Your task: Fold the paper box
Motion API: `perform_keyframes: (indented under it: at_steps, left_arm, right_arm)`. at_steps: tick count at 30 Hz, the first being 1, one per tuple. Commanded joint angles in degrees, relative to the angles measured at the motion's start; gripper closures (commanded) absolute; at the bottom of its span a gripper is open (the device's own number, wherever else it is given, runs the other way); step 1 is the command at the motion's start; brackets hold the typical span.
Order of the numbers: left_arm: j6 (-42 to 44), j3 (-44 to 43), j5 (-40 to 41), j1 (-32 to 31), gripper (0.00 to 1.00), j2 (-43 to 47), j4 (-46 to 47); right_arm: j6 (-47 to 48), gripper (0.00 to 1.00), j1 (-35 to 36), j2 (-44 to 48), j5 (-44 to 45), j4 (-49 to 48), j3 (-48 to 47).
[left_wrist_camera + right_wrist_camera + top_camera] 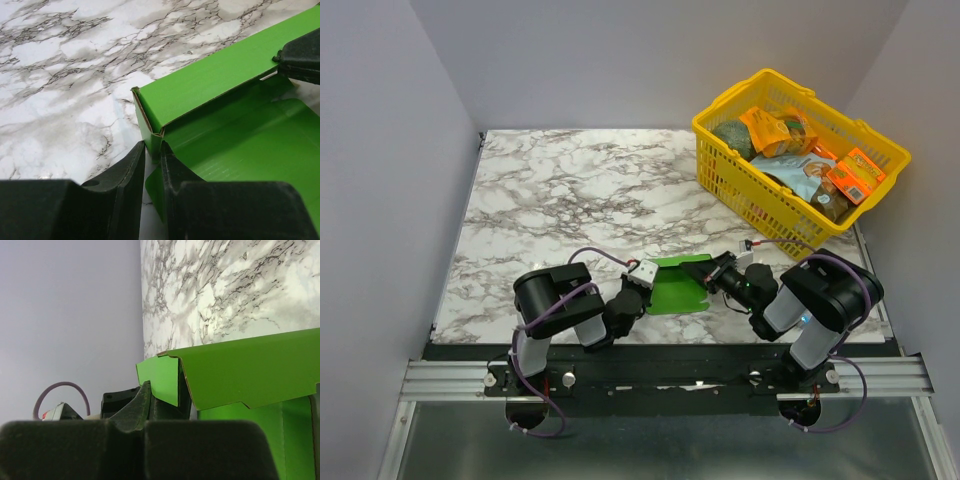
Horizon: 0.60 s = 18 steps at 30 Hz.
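We list the paper box (pixel 672 288), part-formed, at the near edge of the table (pixel 570 190). The left gripper (pixel 152 155) is slightly open around a wall corner; the right gripper (pixel 150 405) is clamped onto a flap. Risk, we judge — opposed pulls could crease or tear the thin card.

left gripper (pixel 645 288) and right gripper (pixel 704 268) meet at the paper box (pixel 672 290) on the marble table (pixel 570 195).

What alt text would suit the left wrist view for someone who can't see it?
A green paper box, half folded, has its near corner wall between the slightly parted black fingers of the left gripper, on a marble table. The right gripper holds its far wall, top right.
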<state>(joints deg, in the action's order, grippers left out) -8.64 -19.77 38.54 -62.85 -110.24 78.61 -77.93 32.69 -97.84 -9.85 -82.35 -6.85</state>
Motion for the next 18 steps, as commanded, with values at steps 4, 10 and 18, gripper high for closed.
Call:
perform_keyframes:
  at_steps: [4, 10, 18]
  left_arm:
    - [-0.67, 0.26, 1.80, 1.50, 0.73, 1.87, 17.54]
    - [-0.76, 0.26, 1.27, 1.59, 0.73, 2.74, 17.81]
    - [-1.29, 0.17, 0.30, 1.59, 0.70, 3.01, 18.16]
  right_arm:
    - [3.14, 1.00, 0.36, -1.56, -1.05, -8.53, 0.96]
    - [3.14, 1.00, 0.36, -1.74, -1.40, -8.27, 0.79]
    - [3.14, 0.99, 0.36, -1.56, -1.58, -7.92, 0.52]
